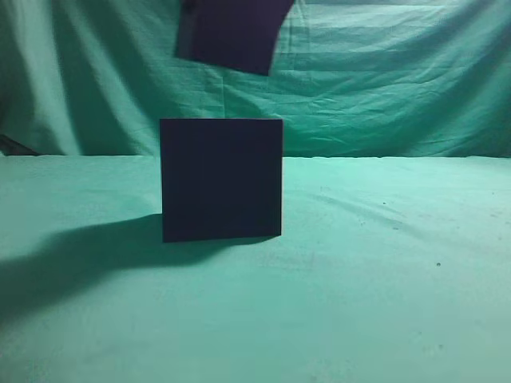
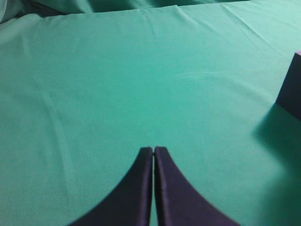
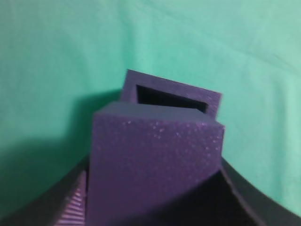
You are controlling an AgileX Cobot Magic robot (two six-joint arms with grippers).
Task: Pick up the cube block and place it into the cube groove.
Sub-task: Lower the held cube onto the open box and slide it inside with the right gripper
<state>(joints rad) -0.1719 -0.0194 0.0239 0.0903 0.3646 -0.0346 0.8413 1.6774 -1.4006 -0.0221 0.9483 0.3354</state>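
Observation:
The cube block (image 3: 155,165), dark with a speckled purple face, sits between the fingers of my right gripper (image 3: 153,197), which is shut on it. In the exterior view the block (image 1: 231,33) hangs tilted in the air above the large dark box (image 1: 222,179). The cube groove (image 3: 171,100) shows in the right wrist view as a dark square recess in the box top, just beyond and below the block. My left gripper (image 2: 153,151) is shut and empty above the green cloth, with the box's edge (image 2: 290,92) at its far right.
A green cloth (image 1: 383,263) covers the table and hangs as a backdrop behind it. The box casts a long shadow to the left (image 1: 72,255).

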